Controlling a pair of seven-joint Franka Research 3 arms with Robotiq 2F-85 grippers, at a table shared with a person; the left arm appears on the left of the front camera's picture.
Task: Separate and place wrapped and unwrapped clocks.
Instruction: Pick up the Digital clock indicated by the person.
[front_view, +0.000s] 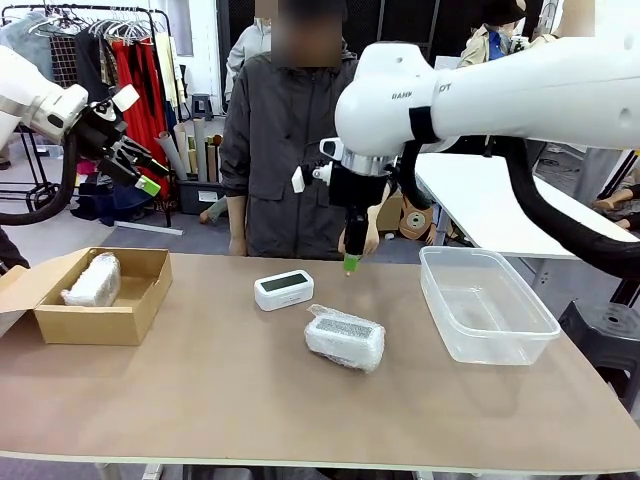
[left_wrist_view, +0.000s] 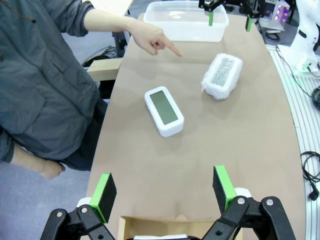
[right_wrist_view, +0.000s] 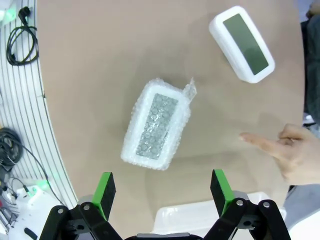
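Note:
The bare unwrapped clock (front_view: 284, 289) with its grey-green screen lies at mid-table. A wrapped clock (front_view: 345, 337) in bubble plastic lies just right of it and nearer me. Another wrapped clock (front_view: 93, 281) rests inside the cardboard box (front_view: 140, 310) on the left. My right gripper (front_view: 351, 262) hangs open above the table; from its wrist, the wrapped clock (right_wrist_view: 156, 125) is straight below the right gripper (right_wrist_view: 162, 187) and the bare clock (right_wrist_view: 242, 43) is farther off. My left gripper (front_view: 140, 168) is raised at the far left, open and empty.
A clear plastic tub (front_view: 485, 300) stands on the right of the table. A person stands at the far side; their hand (left_wrist_view: 155, 40) points a finger at the table near the tub (left_wrist_view: 185, 20). Clothes racks and another table stand behind.

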